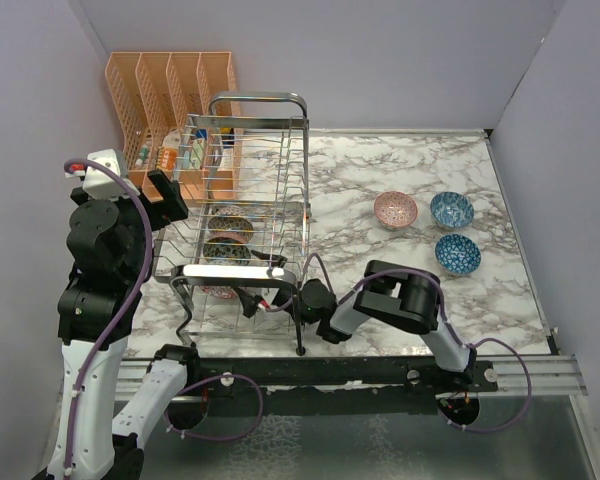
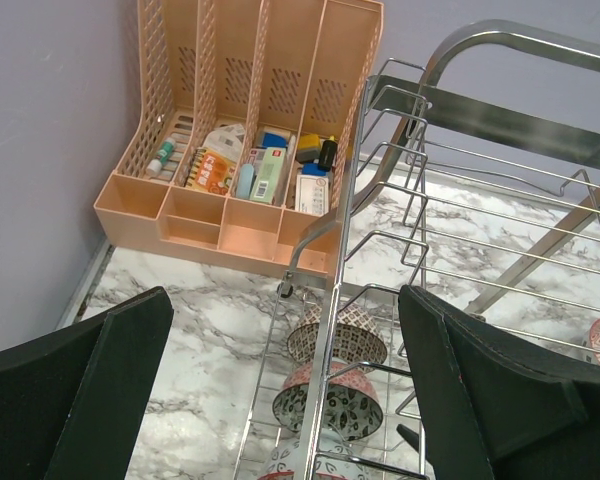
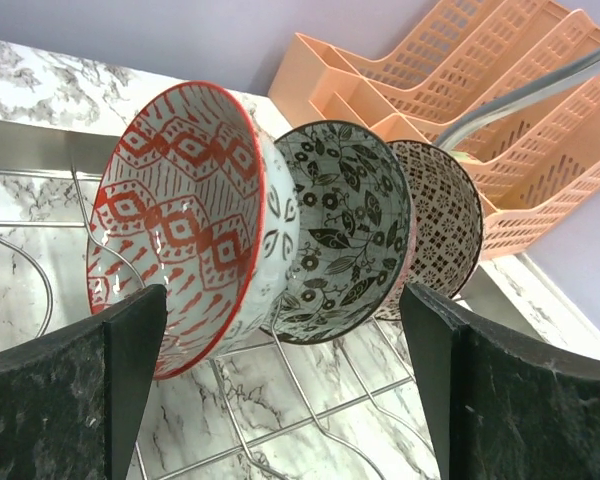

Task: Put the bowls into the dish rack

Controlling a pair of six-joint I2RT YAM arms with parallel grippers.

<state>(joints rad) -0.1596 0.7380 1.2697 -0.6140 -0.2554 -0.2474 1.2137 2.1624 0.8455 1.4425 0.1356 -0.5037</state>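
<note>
The chrome dish rack (image 1: 280, 165) stands at the left of the table. Three bowls stand on edge in its tines: a red-and-white one (image 3: 180, 210), a black-and-white one (image 3: 345, 230) and a grey-beige one (image 3: 442, 225). My right gripper (image 3: 280, 400) is open and empty, low at the rack's front (image 1: 252, 300), just before the red-and-white bowl. My left gripper (image 2: 285, 400) is open and empty, above the rack's left side (image 1: 160, 200), to the left of the bowls (image 2: 330, 400). A pink-red bowl (image 1: 394, 208) and two blue bowls (image 1: 451, 209) (image 1: 458, 253) sit upright on the marble at the right.
An orange slotted organizer (image 1: 170, 100) with small items stands behind the rack against the back wall; it also shows in the left wrist view (image 2: 250, 150). The rack's tall looped handle bar (image 1: 265, 100) rises above it. Lavender-grey walls close the left, back and right sides.
</note>
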